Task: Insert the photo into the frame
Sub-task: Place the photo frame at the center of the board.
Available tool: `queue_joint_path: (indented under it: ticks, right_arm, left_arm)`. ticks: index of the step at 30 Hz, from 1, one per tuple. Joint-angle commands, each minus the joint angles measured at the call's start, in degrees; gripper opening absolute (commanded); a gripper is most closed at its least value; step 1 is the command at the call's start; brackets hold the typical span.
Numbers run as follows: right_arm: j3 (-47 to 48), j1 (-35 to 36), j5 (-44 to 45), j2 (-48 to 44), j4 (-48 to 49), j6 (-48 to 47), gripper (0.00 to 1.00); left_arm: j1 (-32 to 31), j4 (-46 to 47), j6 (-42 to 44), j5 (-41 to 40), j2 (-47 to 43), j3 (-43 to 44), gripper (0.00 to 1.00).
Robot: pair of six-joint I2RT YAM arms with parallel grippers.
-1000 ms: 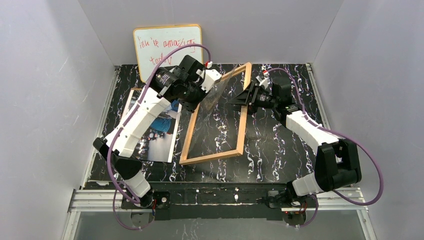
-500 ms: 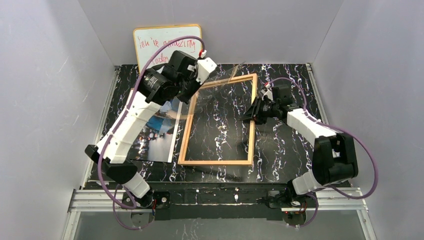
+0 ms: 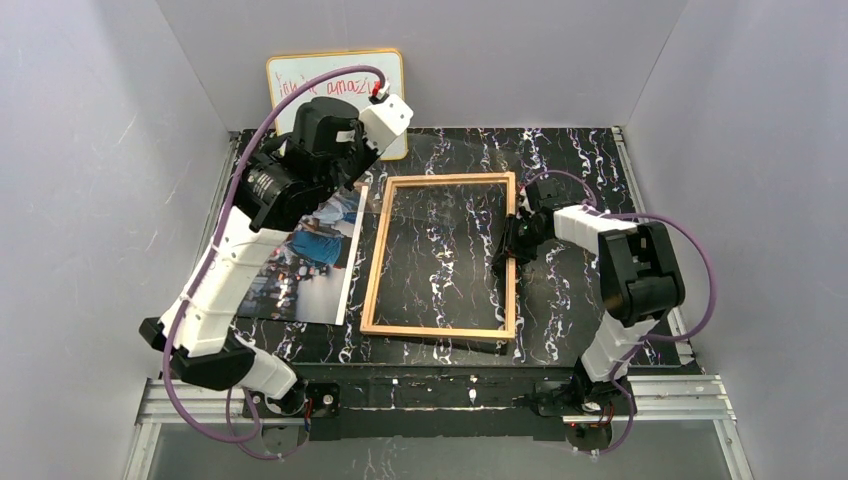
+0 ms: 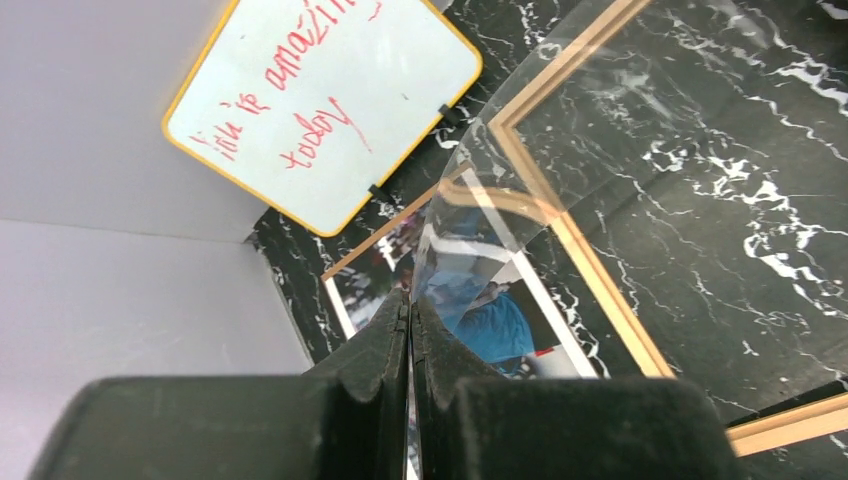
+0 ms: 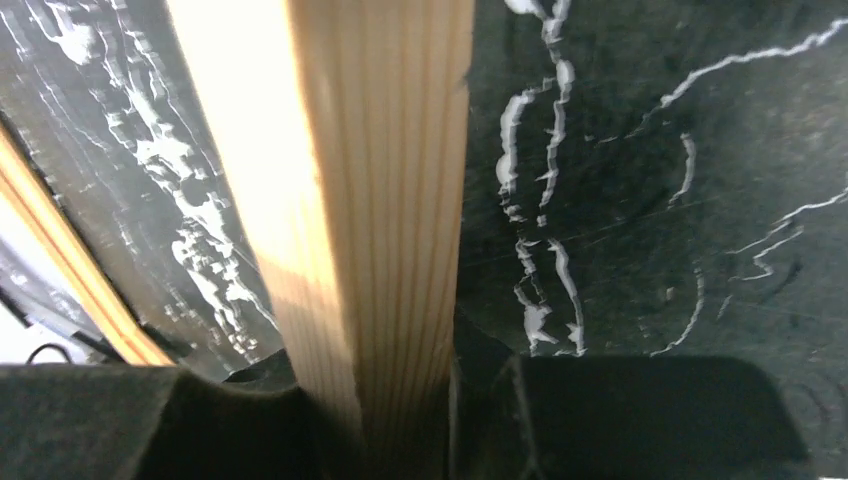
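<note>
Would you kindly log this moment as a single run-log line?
left gripper: shut on clear pane | right gripper: shut on frame, right rail | photo: lying left of frame, not inserted

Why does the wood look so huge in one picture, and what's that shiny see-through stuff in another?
Right wrist view: the camera sits right against the frame, so its wooden rail looms large in the picture, its grain plain to see. Left wrist view: the clear pane catches pale glare and warps what shows behind it.
</note>
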Motion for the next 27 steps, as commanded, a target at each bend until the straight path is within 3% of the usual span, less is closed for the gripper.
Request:
queue_joint_path:
  ticks: [1, 4, 12, 21, 27]
  right_arm:
    - [2.2, -0.1, 8.8, 3.5, -2.3, -1.2, 0.27]
    - [1.2, -0.1, 10.0, 3.9, -1.2, -0.3, 0.31]
    - [1.5, -0.1, 11.2, 1.7, -2.0, -1.0, 0.70]
    - [4.5, 0.0, 19.3, -1.7, -7.6, -2.7, 0.86]
    - [7.7, 0.0, 22.2, -8.0, -8.9, 1.8, 0.99]
  left_arm:
    - [0.0, 4.6, 4.1, -5.0, -3.7, -3.5, 0.00]
    - [0.0, 6.2, 4.8, -6.1, -5.0, -6.7, 0.00]
    - [0.0, 10.1, 4.7, -8.7, -4.3, -8.7, 0.00]
    - [0.0, 10.0, 2.9, -8.1, -2.5, -7.9, 0.00]
    - [0.0, 13.1, 3.5, -11.1, -0.2, -6.9, 0.00]
